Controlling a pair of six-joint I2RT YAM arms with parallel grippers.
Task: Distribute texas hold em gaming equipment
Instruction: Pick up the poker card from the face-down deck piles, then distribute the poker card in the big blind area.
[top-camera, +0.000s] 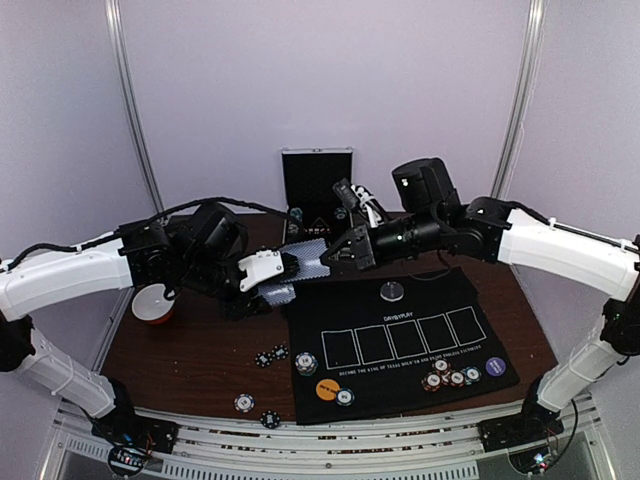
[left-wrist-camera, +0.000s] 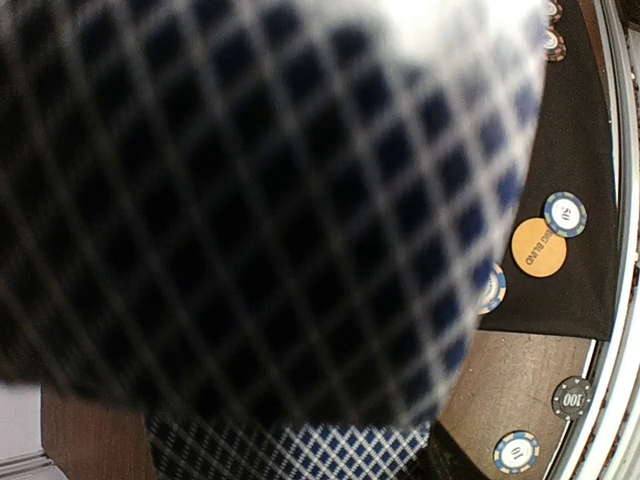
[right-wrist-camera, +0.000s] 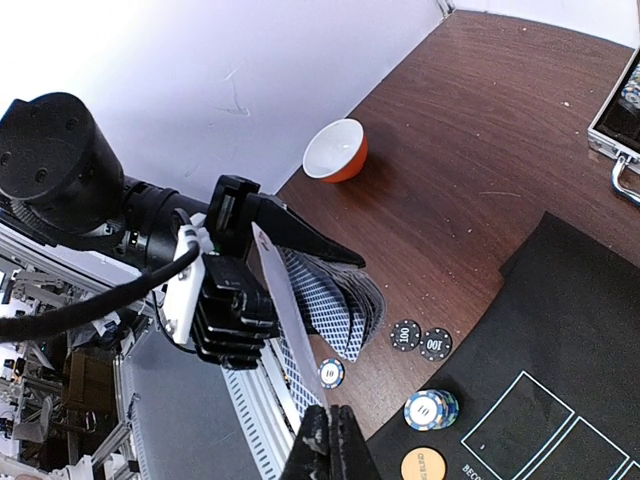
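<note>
Playing cards (top-camera: 303, 262) fanned above worktop (top-camera: 200, 350) | left jaws: partly open, clamped on the fan | right jaws: closed tight, pinching one card (right-wrist-camera: 292, 330) by its edge

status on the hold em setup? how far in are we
Done: the orange round button disc, purple disc, silver-grey disc and some stripe-edged poker chips sit on the black felt mat.
In hand: the left gripper holds the fanned blue-backed playing cards; the right gripper is shut on a single card.
Left: the five outlined card boxes are empty, and the loose chips lie off the mat.
</note>
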